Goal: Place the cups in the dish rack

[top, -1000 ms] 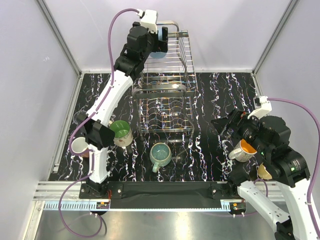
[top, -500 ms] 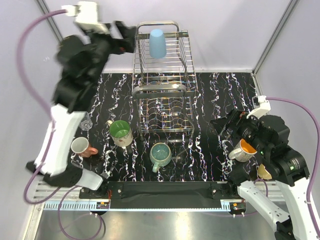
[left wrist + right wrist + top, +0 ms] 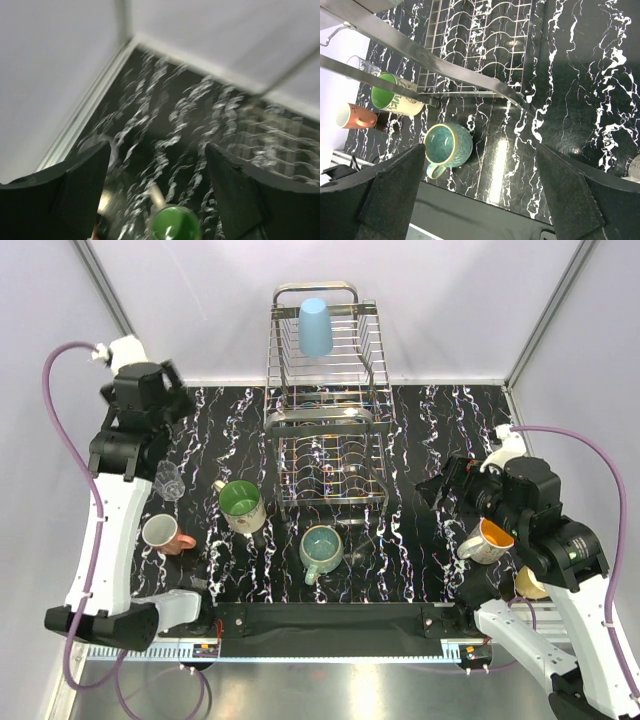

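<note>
Spanning the whole floor, the black marbled desk (image 3: 430, 440) carries the dish rack (image 3: 325, 410) at its back middle. The left end effector (image 3: 157, 165) hangs over the desk's left side, fingers spread wide and empty. The right end effector (image 3: 480, 185) hovers right of the rack, likewise spread and empty. The light blue tumbler (image 3: 313, 327) sits in the rack's upper basket. On the desk stand the teal-green mug (image 3: 322, 548) before the rack, the green-lined mug (image 3: 240, 503) left of it, the yellow-orange cup (image 3: 487, 540) by the right arm, and the salmon-pink cup (image 3: 162, 533) and clear glass (image 3: 168, 478) far left.
</note>
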